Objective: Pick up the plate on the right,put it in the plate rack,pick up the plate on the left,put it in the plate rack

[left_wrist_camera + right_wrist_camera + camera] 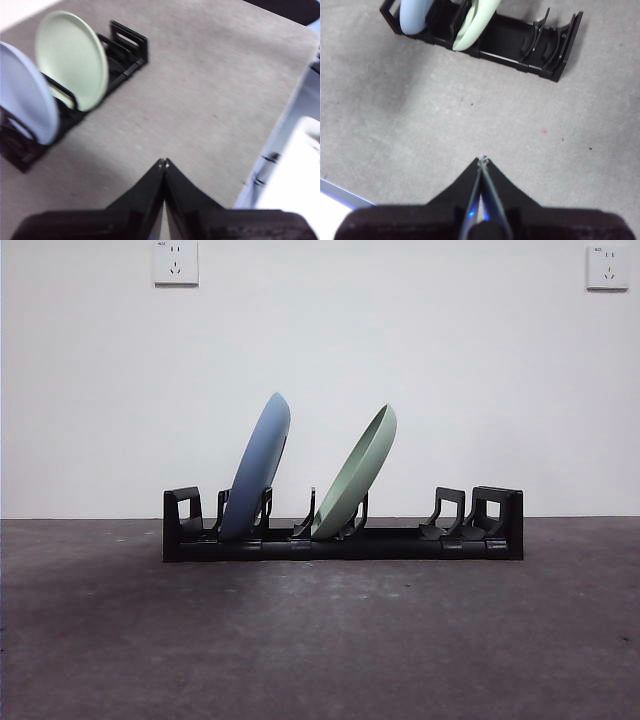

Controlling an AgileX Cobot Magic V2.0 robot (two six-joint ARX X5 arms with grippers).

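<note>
A grey, speckled bench [320,640] is being shown in front of a plain white wall [330,360] carrying two sockets. Nearest the wrist cameras, the left gripper [164,162] and the right gripper [482,160] are both being held over bare bench, each with its jaws pressed together on nothing and well apart from the plates. Farther back, the plate rack [343,543] is being seen lying across the bench. Two plates are being carried in it: a blue plate [256,468] towards one end and a green plate [356,473] near the middle, both tilted the same way between the prongs. The slots at the other end are being left unfilled. Both placements are judged to be done, so no picking step is in hand. The next move is judged to call only for the arms being kept clear of the rack.
</note>
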